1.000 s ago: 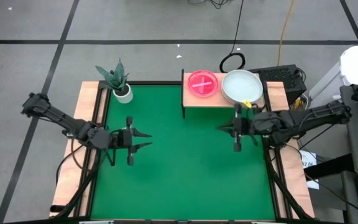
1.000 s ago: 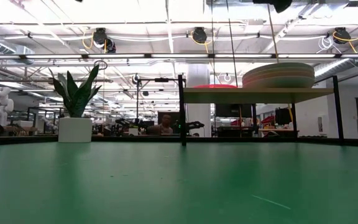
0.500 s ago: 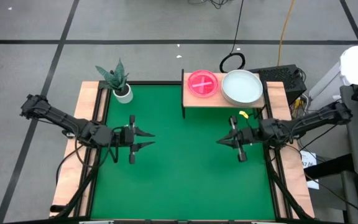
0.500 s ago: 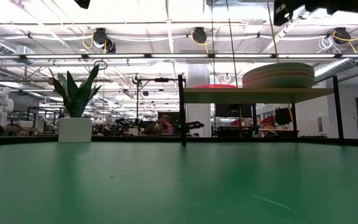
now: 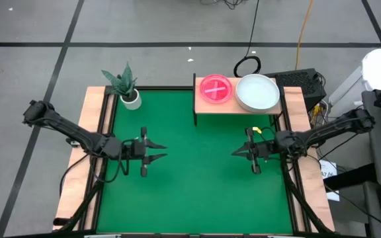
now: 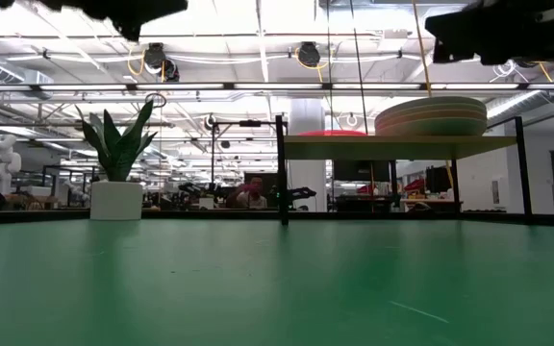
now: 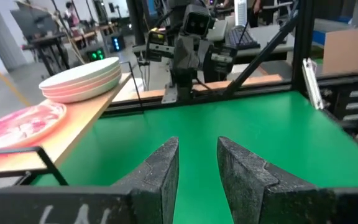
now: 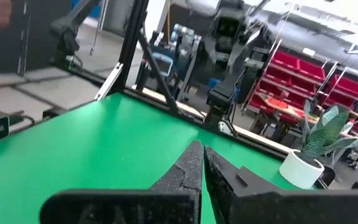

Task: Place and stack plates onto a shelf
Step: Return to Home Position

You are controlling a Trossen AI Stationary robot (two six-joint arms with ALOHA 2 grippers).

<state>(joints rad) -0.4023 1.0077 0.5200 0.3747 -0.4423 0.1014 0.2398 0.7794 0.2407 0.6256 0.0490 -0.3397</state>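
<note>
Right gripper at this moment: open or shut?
Shut. In the right wrist view the right gripper shows its two fingers nearly touching, nothing between them.

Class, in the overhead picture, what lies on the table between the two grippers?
Nothing. The high view shows only bare green table between the left gripper and the right gripper. The left wrist view shows the same.
</note>
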